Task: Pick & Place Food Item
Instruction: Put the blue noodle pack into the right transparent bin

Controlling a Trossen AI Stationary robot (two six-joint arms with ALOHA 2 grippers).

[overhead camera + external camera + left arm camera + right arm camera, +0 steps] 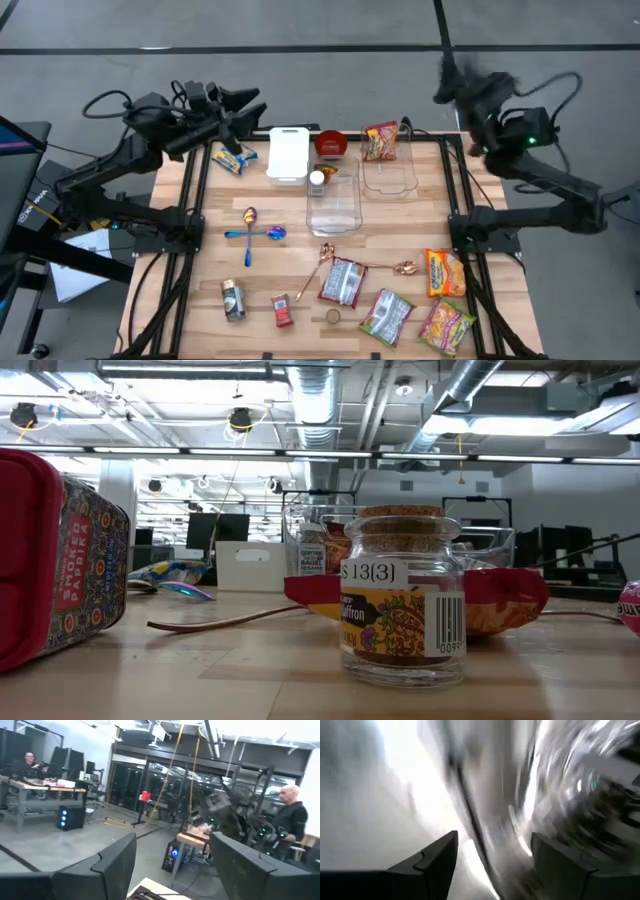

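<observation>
Your left gripper (pixel 250 100) stands with its jaws apart and nothing between them, raised above the table's far-left corner and aimed toward 3 o'clock in the high view. Your right gripper (pixel 455 80) also shows parted, empty jaws in its wrist view; it is blurred, lifted beyond the far-right corner, well off the wooden slatted table (pixel 200 250).

The task names no one food, so judge by nearness. The closest to the left jaws is the small blue-and-yellow foil snack packet (pixel 232 158), lying flat just toward 6 o'clock of the fingertips, beside the white rectangular lidded box (pixel 288 153). Its long axis runs roughly from 10 to 4 o'clock, so a grip would probably close across the short side, from 1 to 7 o'clock.

For the right arm, the nearest food is the red-and-yellow noodle packet (pixel 380 141), toward 7 o'clock of that gripper, resting on the far edge of a clear plastic tray (pixel 390 178), long axis near 12 to 6.

The left arm looks the better placed: it seems to need a downward tilt and a long descent.
</observation>
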